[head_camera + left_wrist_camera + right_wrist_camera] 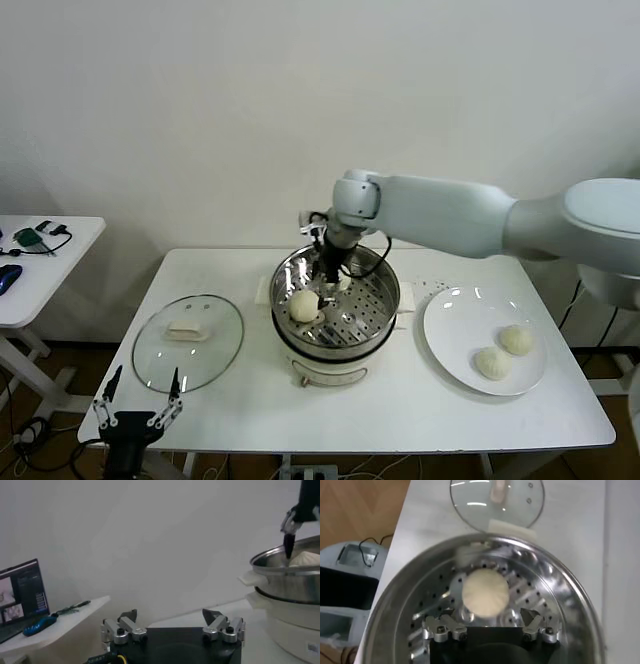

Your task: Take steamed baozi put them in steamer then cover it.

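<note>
White wall and a white table (400,420) fill the head view, with the steamer (335,320) at the table's middle so either arm can reach it. The right gripper (322,290) hangs inside the pot with its jaws spread and nothing between them, a baozi (304,305) lying on the perforated tray just beside its tips, apparently let go there; another pale bun seems to sit behind the fingers, though it is mostly hidden. Well off to the gripper's far side, a white plate (450,350) carries two more buns (505,350), presumably the next to be fetched. The cover (188,342) lies flat on the table left of the pot, handle up, close to the left gripper (137,400), which waits open and empty at the table's near edge, likely placed to lift it later. From the left wrist, that gripper's jaws stand apart, with the steamer's wall off to the right and a side table (60,622) holding a laptop (20,597) whose screen cannot be read. From the right wrist, the open fingers (445,628) flank the baozi directly beneath without clasping it, and the glass cover lies past the rim. No brand or legible writing shows anywhere.
</note>
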Controlling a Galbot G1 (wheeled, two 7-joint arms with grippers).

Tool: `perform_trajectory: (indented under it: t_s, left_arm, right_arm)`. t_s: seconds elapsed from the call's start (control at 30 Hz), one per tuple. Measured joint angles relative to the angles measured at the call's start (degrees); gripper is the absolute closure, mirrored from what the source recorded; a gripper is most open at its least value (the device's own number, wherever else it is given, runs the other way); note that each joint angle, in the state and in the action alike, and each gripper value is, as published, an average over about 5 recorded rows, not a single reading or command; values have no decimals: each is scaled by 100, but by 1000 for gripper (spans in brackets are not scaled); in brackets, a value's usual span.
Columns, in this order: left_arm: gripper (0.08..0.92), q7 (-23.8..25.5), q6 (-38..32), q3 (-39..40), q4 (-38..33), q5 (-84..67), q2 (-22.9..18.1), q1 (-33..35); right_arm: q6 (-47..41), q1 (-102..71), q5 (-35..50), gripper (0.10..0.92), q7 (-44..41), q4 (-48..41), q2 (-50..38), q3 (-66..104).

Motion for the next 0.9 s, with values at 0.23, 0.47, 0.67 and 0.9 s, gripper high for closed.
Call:
perform_trajectory:
  t_s: [0.23,0.47,0.67,0.9]
  left_arm:
    - [177,3,5,7,14,11,14,-28]
    - [177,3,16,-2,6,5,11,-40]
    - [177,2,17,-22,-25,16,-22,0]
    - [177,3,21,-62,-29,24,-46,46]
  right_arm:
    - [283,203,-580,203,-298,638,-1297,-77]
    - [546,-102,-1505,203,-462,959,-2426,-29]
    - [705,-943,-2316,203,-539,901,-3054,475]
    - [839,-2176,-3082,203,-544,665,-3332,1363]
